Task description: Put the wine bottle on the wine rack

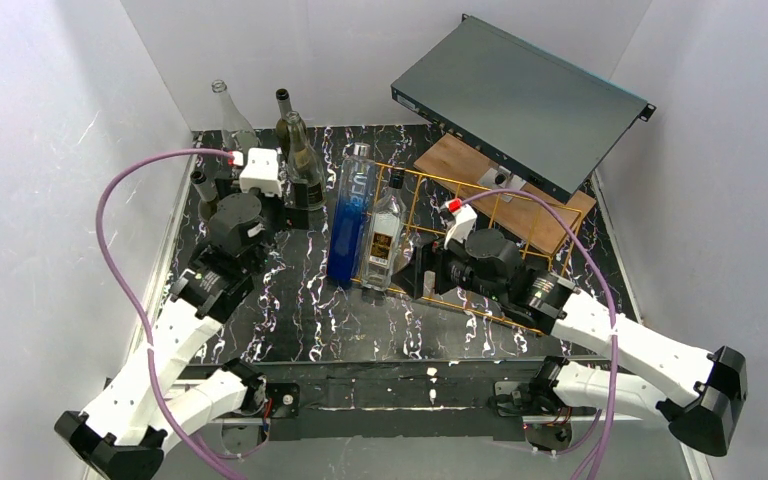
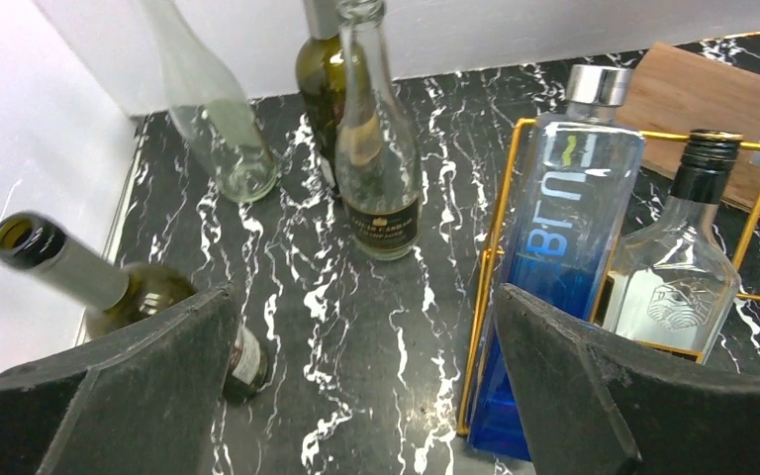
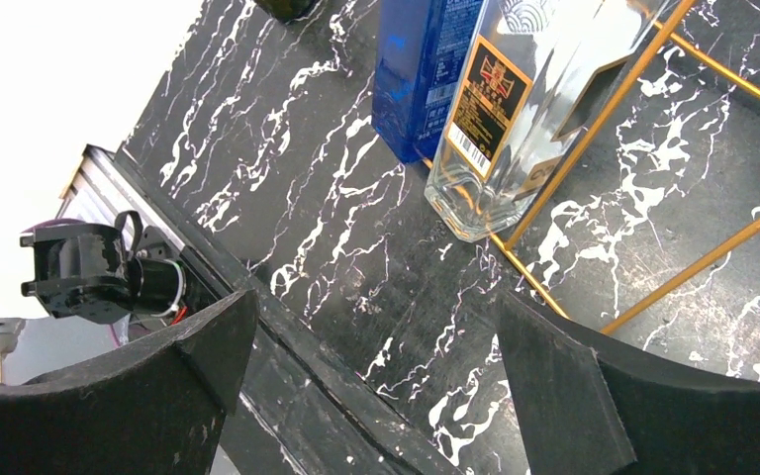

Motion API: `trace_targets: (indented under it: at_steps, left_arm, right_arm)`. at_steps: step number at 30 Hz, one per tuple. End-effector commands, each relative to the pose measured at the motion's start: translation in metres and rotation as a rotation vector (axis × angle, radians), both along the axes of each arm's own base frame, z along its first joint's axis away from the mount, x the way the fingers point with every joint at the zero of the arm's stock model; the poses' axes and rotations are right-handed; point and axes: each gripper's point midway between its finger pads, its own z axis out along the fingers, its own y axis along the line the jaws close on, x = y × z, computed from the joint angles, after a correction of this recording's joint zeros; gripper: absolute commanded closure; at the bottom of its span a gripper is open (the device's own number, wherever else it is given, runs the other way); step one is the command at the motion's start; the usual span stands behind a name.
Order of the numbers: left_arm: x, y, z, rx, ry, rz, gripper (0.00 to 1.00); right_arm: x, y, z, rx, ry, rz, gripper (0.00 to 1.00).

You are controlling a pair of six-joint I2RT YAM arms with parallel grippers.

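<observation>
The orange-gold wire wine rack (image 1: 408,171) lies mid-table. A blue bottle (image 1: 348,215) fills its leftmost slot and a clear square bottle (image 1: 388,235) the one beside it. At the back left stand a clear bottle (image 1: 230,120), a dark green wine bottle (image 1: 285,115), a clear black-labelled bottle (image 1: 302,165) and a small olive bottle (image 1: 203,185). My left gripper (image 1: 255,190) hangs open between the olive bottle (image 2: 119,292) and the rack wire (image 2: 490,267), holding nothing. My right gripper (image 1: 428,270) is open and empty just off the rack's near side, beside the square bottle (image 3: 515,109).
A brown wooden board (image 1: 460,160) lies under the rack's far side. A flat grey metal box (image 1: 520,100) leans over it against the back wall. White walls close in the left, back and right. The table's near edge strip (image 3: 287,327) runs below the right gripper.
</observation>
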Motion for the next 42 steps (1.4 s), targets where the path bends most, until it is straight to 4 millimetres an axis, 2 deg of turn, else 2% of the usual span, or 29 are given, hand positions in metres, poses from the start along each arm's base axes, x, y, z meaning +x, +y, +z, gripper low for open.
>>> trace_targets:
  at_steps: [1,4,7,11,16,18,22,29,33,34,36,42]
  left_arm:
    - [-0.021,0.027,-0.004,-0.057,0.108,0.098,0.01]
    - [-0.025,0.044,-0.001,-0.052,0.135,0.142,0.01]
    - [-0.029,0.068,0.010,-0.045,0.136,0.217,0.01]
    - [-0.026,0.096,0.022,-0.060,0.142,0.315,0.01]
    - [-0.011,0.129,0.018,-0.080,0.173,0.450,0.01]
    - [-0.002,0.138,0.017,-0.085,0.154,0.482,0.05]
    - [0.012,0.163,0.004,-0.088,0.137,0.593,0.05]
    - [0.034,0.176,-0.022,-0.089,0.166,0.669,0.07]
    - [0.045,0.176,-0.032,-0.138,0.164,0.680,0.17]
    - [0.045,0.186,-0.034,-0.146,0.162,0.709,0.20]
    - [0.050,0.187,-0.035,-0.161,0.149,0.711,0.24]
    - [0.058,0.192,-0.046,-0.147,0.148,0.717,0.26]
  right_arm:
    - [0.000,-0.004,0.001,-0.013,-0.052,0.015,0.02]
    - [-0.002,-0.006,0.007,-0.008,-0.071,0.025,0.02]
    - [-0.003,-0.010,0.014,0.002,-0.095,0.023,0.02]
    - [-0.003,-0.014,0.023,0.008,-0.123,0.018,0.02]
    - [-0.005,-0.018,0.030,0.004,-0.133,0.021,0.02]
    - [-0.006,-0.019,0.031,0.008,-0.137,0.020,0.02]
    - [-0.006,-0.020,0.032,0.011,-0.133,0.019,0.02]
    - [-0.006,-0.020,0.029,0.017,-0.127,0.007,0.02]
    - [-0.005,-0.019,0.028,0.019,-0.121,0.007,0.02]
    - [-0.005,-0.019,0.028,0.019,-0.120,0.007,0.01]
    - [-0.005,-0.020,0.029,0.018,-0.122,0.003,0.02]
    - [-0.006,-0.024,0.031,0.023,-0.125,-0.007,0.02]
